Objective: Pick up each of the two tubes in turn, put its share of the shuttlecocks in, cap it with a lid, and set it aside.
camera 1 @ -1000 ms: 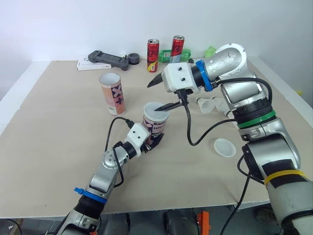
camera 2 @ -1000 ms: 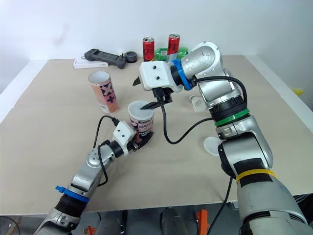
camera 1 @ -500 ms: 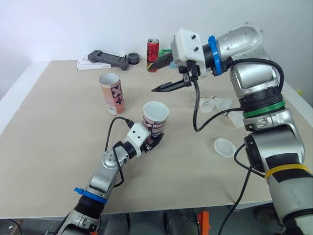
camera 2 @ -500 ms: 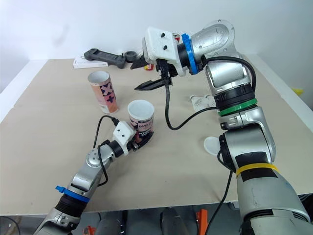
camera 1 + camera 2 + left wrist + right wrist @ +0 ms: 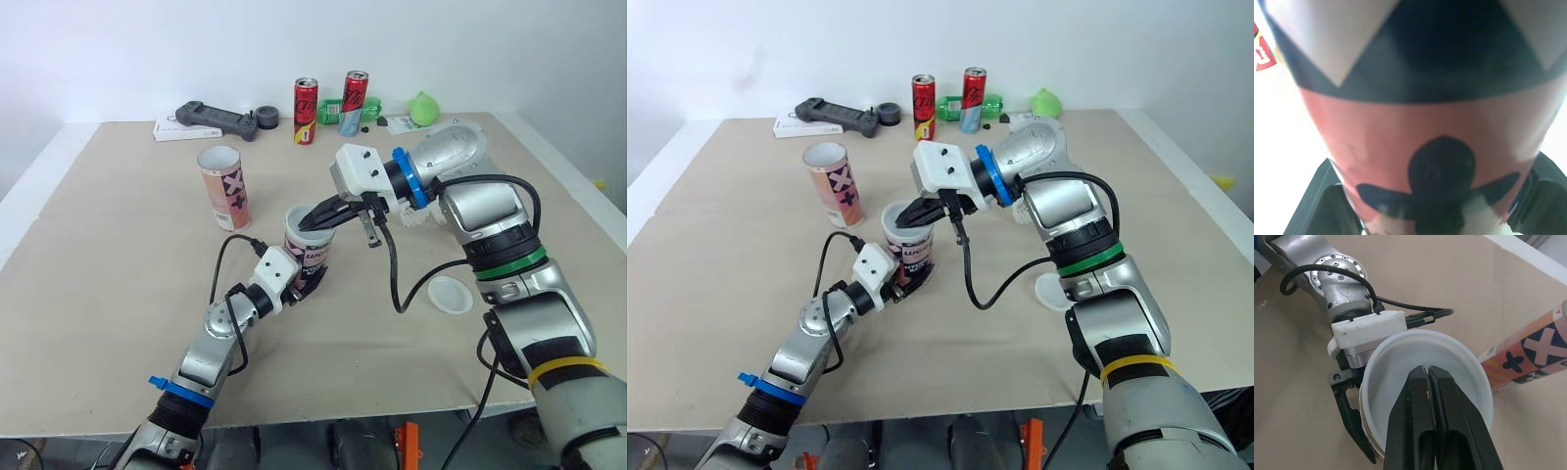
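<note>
The right gripper (image 5: 1428,369) has its two black fingers pressed flat together with nothing between them. Their tips bear down into the white dished surface (image 5: 1396,362) that fills the mouth of the held tube (image 5: 311,250). That surface appears shallow, so it is judged to be a lid seated in the mouth, not the tube's bare interior.

The left gripper (image 5: 304,284) is clamped around the lower part of this tube. It keeps the tube roughly upright near the middle of the table (image 5: 118,294). Whether the base rests on the table cannot be told.

Step in hand, as judged: pressing the lid home on this tube. How many shuttlecocks are inside is hidden.

A spare lid (image 5: 451,294) lies flat on the table, well apart on the robot's right. A few shuttlecocks (image 5: 419,218) lie just behind the right forearm. The second tube (image 5: 224,188) stands open and uncapped farther back on the left.

Next move, as judged: lift the right fingers straight off so the lid is not dragged out, then have the left gripper release the capped tube where it stands. The second tube, the loose shuttlecocks and the spare lid remain to be dealt with.
</note>
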Action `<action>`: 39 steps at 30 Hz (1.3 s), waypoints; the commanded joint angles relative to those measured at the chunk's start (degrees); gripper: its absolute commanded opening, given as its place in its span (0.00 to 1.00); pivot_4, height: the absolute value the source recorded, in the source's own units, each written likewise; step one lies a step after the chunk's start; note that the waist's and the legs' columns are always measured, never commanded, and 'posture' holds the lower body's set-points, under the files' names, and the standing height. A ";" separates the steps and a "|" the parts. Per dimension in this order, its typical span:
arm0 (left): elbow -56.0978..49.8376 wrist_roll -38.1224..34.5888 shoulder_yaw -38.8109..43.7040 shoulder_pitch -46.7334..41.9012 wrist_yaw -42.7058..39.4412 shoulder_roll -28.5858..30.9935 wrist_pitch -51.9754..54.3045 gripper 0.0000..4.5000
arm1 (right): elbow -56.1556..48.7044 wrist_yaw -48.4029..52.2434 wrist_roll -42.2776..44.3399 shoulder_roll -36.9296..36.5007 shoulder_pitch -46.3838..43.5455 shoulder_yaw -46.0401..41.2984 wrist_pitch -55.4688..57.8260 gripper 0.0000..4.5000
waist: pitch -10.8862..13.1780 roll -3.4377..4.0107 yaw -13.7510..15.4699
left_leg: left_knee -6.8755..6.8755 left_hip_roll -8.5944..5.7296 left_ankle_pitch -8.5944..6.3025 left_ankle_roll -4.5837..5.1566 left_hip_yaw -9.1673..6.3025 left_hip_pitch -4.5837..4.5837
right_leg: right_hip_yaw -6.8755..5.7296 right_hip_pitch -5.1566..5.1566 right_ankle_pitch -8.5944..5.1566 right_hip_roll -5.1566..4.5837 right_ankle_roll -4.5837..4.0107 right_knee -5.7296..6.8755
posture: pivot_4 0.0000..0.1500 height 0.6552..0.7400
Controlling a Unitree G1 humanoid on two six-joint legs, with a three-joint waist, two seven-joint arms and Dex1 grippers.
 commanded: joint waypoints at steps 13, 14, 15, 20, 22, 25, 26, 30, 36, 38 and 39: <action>1.42 1.52 -0.08 1.35 1.13 0.49 2.22 0.67 | 5.99 -0.28 -9.80 1.92 4.82 8.44 -6.30 0.01 | -0.98 -0.15 -0.08 | -0.15 0.02 -0.12 -0.16 0.04 0.61 | 0.01 0.28 -0.14 -0.01 -0.09 -0.03 | 1.00 1.00; 1.41 1.51 -0.07 1.38 1.22 0.47 2.23 0.67 | 6.00 -0.24 -10.09 1.96 5.07 8.77 -6.59 0.01 | -1.06 -0.22 -0.09 | -0.16 0.02 -0.13 -0.17 0.04 0.67 | 0.01 0.34 -0.16 -0.01 -0.10 -0.03 | 1.00 1.00; 1.39 1.51 -0.07 1.41 1.32 0.45 2.23 0.67 | 6.10 -0.30 -10.38 2.01 5.32 9.04 -6.94 0.01 | -1.34 -0.25 -0.10 | -0.18 0.03 -0.20 -0.20 0.04 0.80 | 0.01 0.45 -0.22 -0.01 -0.13 -0.03 | 1.00 1.00; 1.24 1.40 -0.14 1.59 1.64 0.27 2.25 0.67 | 6.80 -1.08 -9.57 2.72 6.24 7.85 -7.40 0.01 | -1.64 -0.21 -0.11 | -0.24 0.07 -0.27 -0.21 0.06 0.91 | 0.01 0.54 -0.34 0.00 -0.18 -0.04 | 1.00 1.00; 1.04 1.24 -0.16 1.80 1.57 0.23 2.07 0.67 | 5.31 -0.99 -5.75 2.63 5.97 4.33 -4.30 0.01 | -1.70 -0.23 -0.11 | -0.25 0.07 -0.28 -0.21 0.06 0.94 | 0.01 0.55 -0.35 0.00 -0.18 -0.04 | 1.00 1.00; 0.41 0.14 0.47 2.23 1.01 0.25 1.86 0.67 | 1.61 -2.10 2.70 2.25 6.04 -3.69 4.27 0.01 | -1.67 -0.27 -0.09 | -0.26 0.08 -0.32 -0.28 0.07 0.92 | 0.02 0.54 -0.35 -0.01 -0.18 -0.04 | 1.00 1.00; 0.22 -0.29 0.71 2.31 0.71 0.28 1.86 0.67 | 0.31 -2.96 5.37 2.11 6.34 -6.40 6.60 0.01 | -1.63 -0.24 -0.08 | -0.27 0.08 -0.32 -0.27 0.07 0.84 | 0.03 0.53 -0.36 -0.02 -0.19 -0.05 | 1.00 1.00; -1.03 -3.97 2.30 2.50 -2.29 0.56 1.84 0.67 | -8.31 -8.72 17.47 -0.23 10.53 -18.14 21.11 0.25 | -1.46 -0.18 0.11 | -0.35 0.07 -0.26 -0.18 0.09 0.40 | 0.05 0.31 -0.37 -0.01 -0.21 -0.04 | 1.00 1.00; -2.55 -9.41 4.56 2.74 -7.41 2.37 2.93 0.67 | -20.50 -17.30 22.97 -2.97 23.67 -23.59 29.34 0.91 | -1.40 -0.16 -0.02 | -0.47 -0.03 -0.53 -0.11 -0.11 -0.17 | 0.09 -0.16 -0.42 0.11 -0.26 -0.03 | 1.00 1.00; -3.00 -10.78 5.25 2.88 -9.35 3.65 3.42 0.74 | -23.81 -20.12 22.57 -2.67 29.54 -23.31 28.82 0.99 | -1.32 -0.10 -0.02 | -0.50 0.00 -0.62 0.02 -0.13 -0.13 | 0.13 -0.15 -0.55 0.20 -0.23 -0.01 | 1.00 1.00; -3.17 -11.29 5.52 2.93 -10.07 4.15 3.69 0.82 | -24.94 -21.29 22.81 -2.19 31.57 -23.23 28.92 1.00 | -1.31 -0.10 0.05 | -0.51 0.00 -0.62 0.02 -0.14 -0.14 | 0.13 -0.15 -0.56 0.21 -0.20 -0.01 | 1.00 1.00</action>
